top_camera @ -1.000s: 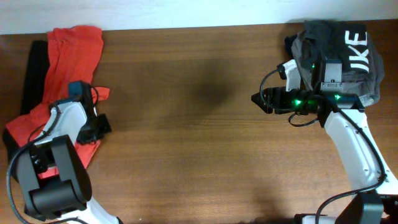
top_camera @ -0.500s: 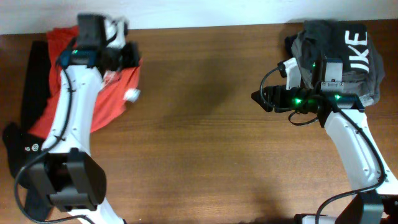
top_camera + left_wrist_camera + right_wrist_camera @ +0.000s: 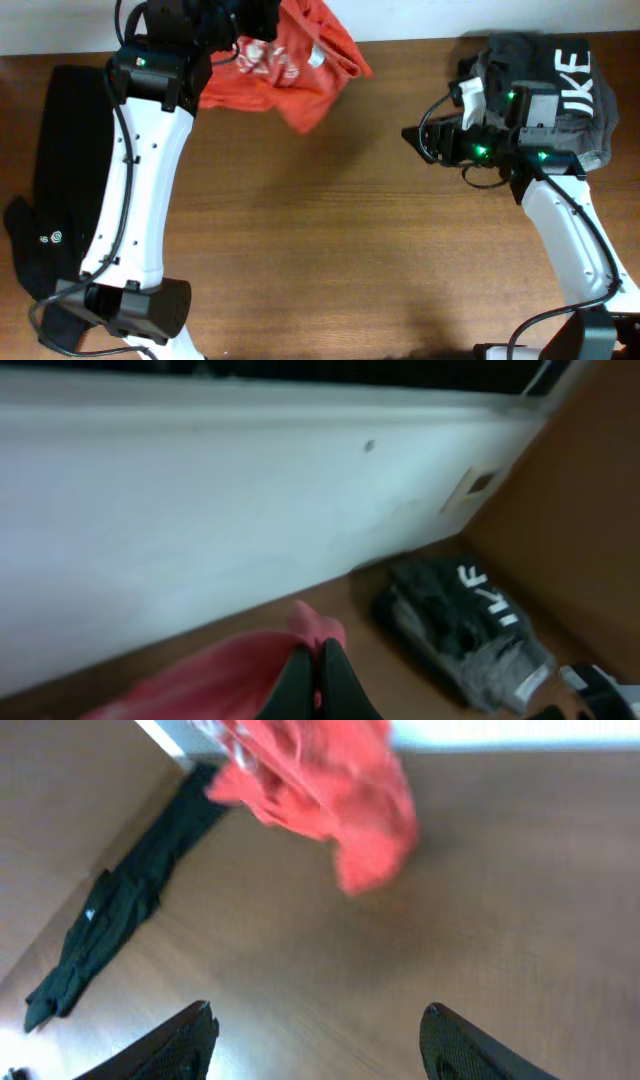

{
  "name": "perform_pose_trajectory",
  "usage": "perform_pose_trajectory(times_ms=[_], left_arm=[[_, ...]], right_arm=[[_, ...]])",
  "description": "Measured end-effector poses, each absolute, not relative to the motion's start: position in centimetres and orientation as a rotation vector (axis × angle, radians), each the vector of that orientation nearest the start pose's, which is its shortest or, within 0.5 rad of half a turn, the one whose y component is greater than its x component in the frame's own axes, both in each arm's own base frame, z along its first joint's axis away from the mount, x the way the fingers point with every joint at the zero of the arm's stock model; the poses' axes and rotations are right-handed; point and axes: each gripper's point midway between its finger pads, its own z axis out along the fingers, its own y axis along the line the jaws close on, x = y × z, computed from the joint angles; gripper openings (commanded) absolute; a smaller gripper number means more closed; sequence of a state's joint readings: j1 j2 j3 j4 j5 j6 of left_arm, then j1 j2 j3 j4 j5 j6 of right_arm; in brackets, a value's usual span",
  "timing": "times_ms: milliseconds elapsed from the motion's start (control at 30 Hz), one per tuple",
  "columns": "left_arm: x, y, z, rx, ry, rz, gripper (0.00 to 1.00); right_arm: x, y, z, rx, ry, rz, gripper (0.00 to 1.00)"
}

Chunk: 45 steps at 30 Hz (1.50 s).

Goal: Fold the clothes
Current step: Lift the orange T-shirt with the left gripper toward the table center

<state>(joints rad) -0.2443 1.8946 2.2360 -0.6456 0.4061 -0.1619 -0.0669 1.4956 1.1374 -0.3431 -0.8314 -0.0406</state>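
The orange-red T-shirt (image 3: pixel 300 75) hangs bunched at the far edge of the bench (image 3: pixel 330 250), pinched in the left gripper (image 3: pixel 317 660). The right gripper (image 3: pixel 315 1016) hovers spread and empty near the far right corner. Light, limp cotton likely sags and twists; a hem corner seems the best second hold.

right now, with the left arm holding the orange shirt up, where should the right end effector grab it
Likely the loose lower corner of the orange shirt, approached from the right: the left end effector pinches the other end, this corner hangs free, and the open right end effector faces it.
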Motion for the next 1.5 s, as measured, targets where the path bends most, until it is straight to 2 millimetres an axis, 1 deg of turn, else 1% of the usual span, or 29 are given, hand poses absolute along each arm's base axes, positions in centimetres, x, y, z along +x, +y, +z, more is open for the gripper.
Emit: perform_pose_trajectory(times_ms=[67,200,333,400,500,567,733,833,967,1067,1233,1267,1333,1400,1500], left_arm=[[50.0,-20.2,44.2,0.375,1.846,-0.668,0.01],[49.3,-21.5,45.6,0.400,1.801,-0.692,0.01],[49.0,-22.2,45.9,0.405,1.793,-0.709,0.01],[49.0,-22.2,45.9,0.403,1.794,-0.712,0.01],[48.9,-22.4,45.8,0.407,1.796,-0.716,0.01],[48.6,-22.8,45.6,0.419,1.805,-0.731,0.01],[47.7,-23.5,44.6,0.455,1.848,-0.784,0.01],[47.1,-23.6,43.9,0.465,1.886,-0.807,0.01],[46.2,-23.7,43.3,0.477,1.924,-0.834,0.01],[45.1,-23.5,43.7,0.482,1.938,-0.844,0.01],[42.9,-22.9,45.3,0.493,1.926,-0.848,0.01],[42.4,-22.8,45.6,0.496,1.922,-0.850,0.01],[41.5,-22.7,46.2,0.504,1.920,-0.858,0.01],[40.6,-22.6,46.2,0.512,1.936,-0.872,0.01],[39.7,-22.5,45.6,0.511,1.982,-0.886,0.01]], right_arm=[[40.5,10.4,23.0,-0.424,2.070,0.872,0.70],[40.5,12.6,24.1,-0.511,2.003,0.893,0.70],[39.8,15.7,24.7,-0.606,1.957,0.927,0.70],[39.6,16.8,24.8,-0.633,1.949,0.927,0.70],[39.6,17.7,24.5,-0.643,1.957,0.898,0.70],[39.8,17.7,24.3,-0.634,1.967,0.865,0.70],[40.9,16.6,23.8,-0.584,1.994,0.770,0.70],[41.5,16.2,23.9,-0.565,1.992,0.726,0.70],[42.1,15.9,24.2,-0.552,1.976,0.687,0.70],[42.6,15.7,24.0,-0.545,1.971,0.671,0.70],[43.5,15.7,22.8,-0.537,1.985,0.661,0.71],[43.7,15.7,22.5,-0.536,1.988,0.660,0.74],[44.0,15.7,22.1,-0.537,1.987,0.660,0.76],[44.2,16.0,22.0,-0.548,1.979,0.676,0.76],[43.9,16.7,22.2,-0.579,1.954,0.721,0.77]])
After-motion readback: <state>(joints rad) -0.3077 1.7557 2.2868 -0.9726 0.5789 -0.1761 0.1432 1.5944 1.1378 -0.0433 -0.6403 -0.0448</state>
